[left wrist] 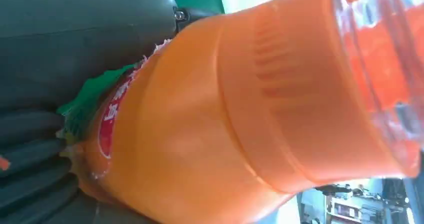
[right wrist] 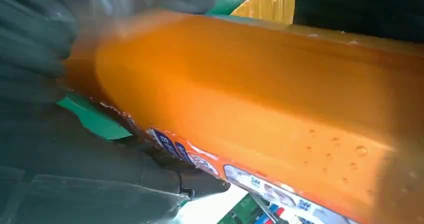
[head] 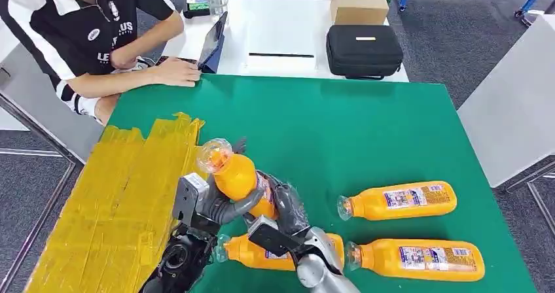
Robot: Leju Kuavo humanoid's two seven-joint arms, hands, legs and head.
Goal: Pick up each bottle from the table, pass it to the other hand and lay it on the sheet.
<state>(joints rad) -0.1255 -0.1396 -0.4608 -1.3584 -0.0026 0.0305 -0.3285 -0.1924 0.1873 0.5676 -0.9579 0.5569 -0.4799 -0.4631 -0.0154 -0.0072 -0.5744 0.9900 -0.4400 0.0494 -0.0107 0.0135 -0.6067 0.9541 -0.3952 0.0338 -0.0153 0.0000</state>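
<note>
Two hands on one raised bottle [head: 234,172], orange, clear cap end tilted up toward sheet side. Left hand [head: 219,205] wraps fingers round its upper body; right hand [head: 288,208] clasps label end from opposite side. Bottle held above green table [head: 340,123], just beside edge of yellow sheet [head: 111,201]. Three more orange bottles lie flat on table: one under right arm [head: 252,252], two to right [head: 399,200] [head: 419,259]. Person [head: 91,31] sits at far left corner by laptop [head: 213,43].

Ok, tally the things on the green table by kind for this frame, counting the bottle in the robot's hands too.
Orange bottles: 4, one held, three lying
Yellow sheet: 1
Total: 5
</note>
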